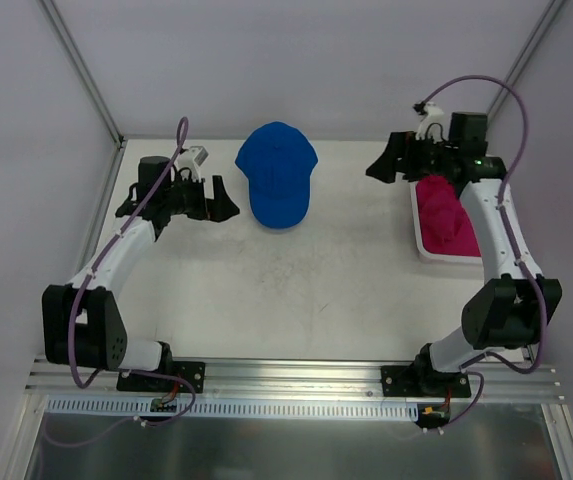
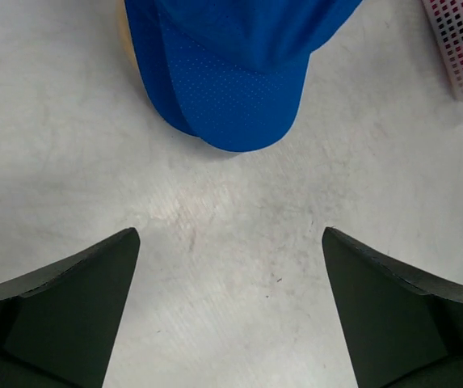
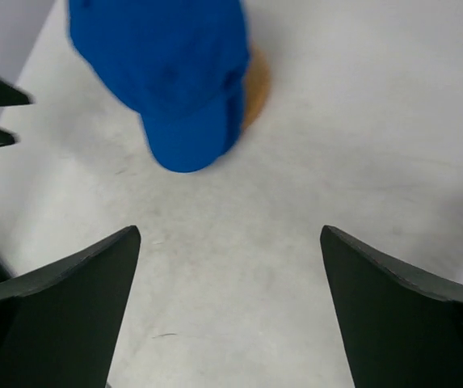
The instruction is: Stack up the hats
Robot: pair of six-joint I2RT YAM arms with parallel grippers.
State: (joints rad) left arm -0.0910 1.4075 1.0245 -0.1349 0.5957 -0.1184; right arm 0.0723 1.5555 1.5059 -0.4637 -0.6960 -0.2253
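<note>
A royal blue hat (image 1: 279,174) lies on the table at the back middle, brim toward the front. It fills the top of the left wrist view (image 2: 231,65) and the right wrist view (image 3: 170,73). A magenta hat (image 1: 448,212) rests in the white tray (image 1: 426,250) at the right, partly behind the right arm. My left gripper (image 1: 224,204) stands open just left of the blue hat, nothing between its fingers (image 2: 69,307). My right gripper (image 1: 382,164) is open too, between the blue hat and the tray, holding nothing.
An orange-brown edge (image 3: 255,81) peeks out from under the blue hat. A pink mesh corner (image 2: 461,40) shows at the upper right of the left wrist view. Grey walls enclose the table at the back and sides; the arm bases sit at the near edge.
</note>
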